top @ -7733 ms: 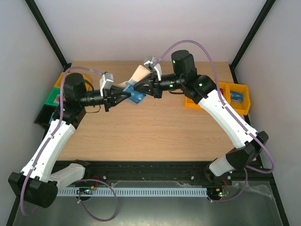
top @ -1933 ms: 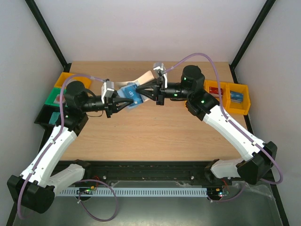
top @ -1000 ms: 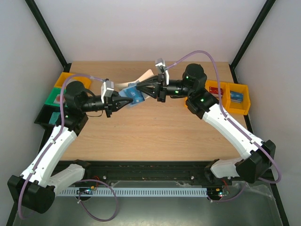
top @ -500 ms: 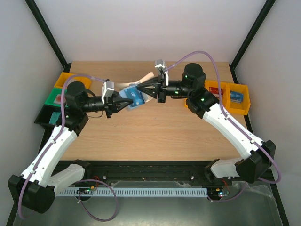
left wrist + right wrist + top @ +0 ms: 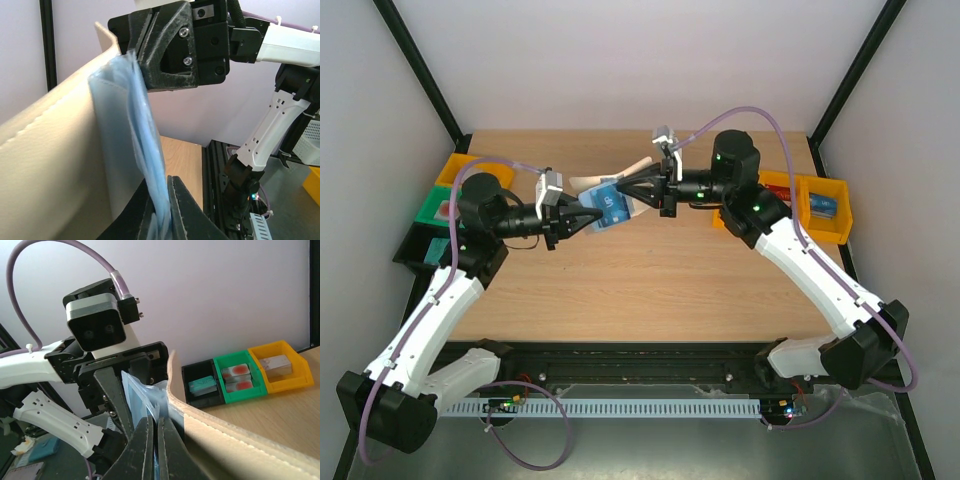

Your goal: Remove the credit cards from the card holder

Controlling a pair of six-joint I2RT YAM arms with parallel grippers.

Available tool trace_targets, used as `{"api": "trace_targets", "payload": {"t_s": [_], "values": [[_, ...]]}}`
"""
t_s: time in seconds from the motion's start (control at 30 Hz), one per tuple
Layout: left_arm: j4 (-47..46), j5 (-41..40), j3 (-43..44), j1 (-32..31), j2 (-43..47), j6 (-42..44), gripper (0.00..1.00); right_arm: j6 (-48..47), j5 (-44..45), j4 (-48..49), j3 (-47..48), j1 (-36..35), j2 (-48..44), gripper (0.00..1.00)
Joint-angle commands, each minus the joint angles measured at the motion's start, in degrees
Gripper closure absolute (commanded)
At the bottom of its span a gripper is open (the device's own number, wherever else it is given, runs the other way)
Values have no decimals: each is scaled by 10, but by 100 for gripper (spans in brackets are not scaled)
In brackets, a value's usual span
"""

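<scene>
The card holder point(image 5: 610, 205) hangs open above the table's far middle, pinched between both grippers. Its beige outside point(image 5: 50, 165) sweeps up on one side and its blue pockets point(image 5: 145, 150) stand edge-on. My left gripper point(image 5: 162, 220) is shut on the blue pocket layers from below. From the opposite side my right gripper point(image 5: 156, 440) is shut on a thin blue edge inside the pockets point(image 5: 145, 395), beside the beige flap point(image 5: 210, 430). Whether that edge is a credit card or a pocket I cannot tell. No credit card shows distinctly in the holder.
Left of the table stand a yellow bin point(image 5: 450, 168), a green bin point(image 5: 240, 375) and a black bin point(image 5: 202, 382), each holding small boxes or packs. Two yellow bins point(image 5: 825, 205) sit at the right edge. Black frame posts rise at the back corners.
My right gripper has closed on the blue inside of the holder and drawn slightly right. The holder has shifted a little with it; the left arm has barely moved.
</scene>
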State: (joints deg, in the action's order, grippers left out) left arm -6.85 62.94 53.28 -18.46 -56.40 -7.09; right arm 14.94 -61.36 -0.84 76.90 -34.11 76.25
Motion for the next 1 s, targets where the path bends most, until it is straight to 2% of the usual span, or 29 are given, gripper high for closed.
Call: {"api": "trace_targets", "payload": {"t_s": [0.0,0.07,0.17,0.27,0.4,0.53,0.73,0.97], "values": [[-22,17,1,-1,7,2,94,-15,3,-14,21,9,-17,98],[-22,17,1,-1,6,2,94,-17,3,-16,21,13,-19,98],[-20,17,1,-1,7,2,85,-20,3,-22,21,18,-22,98],[-23,17,0,-1,7,0,84,-18,0,-20,22,19,-21,98],[-28,18,-1,-1,7,-1,88,-11,-10,-16,22,19,-18,98],[-28,18,-1,-1,6,-2,97,-15,-17,-20,19,19,-19,98],[-22,17,1,-1,6,-1,94,-46,-11,-49,26,28,-28,98],[-25,17,1,-1,5,-1,98,-59,-11,-71,35,38,-31,98]]}}
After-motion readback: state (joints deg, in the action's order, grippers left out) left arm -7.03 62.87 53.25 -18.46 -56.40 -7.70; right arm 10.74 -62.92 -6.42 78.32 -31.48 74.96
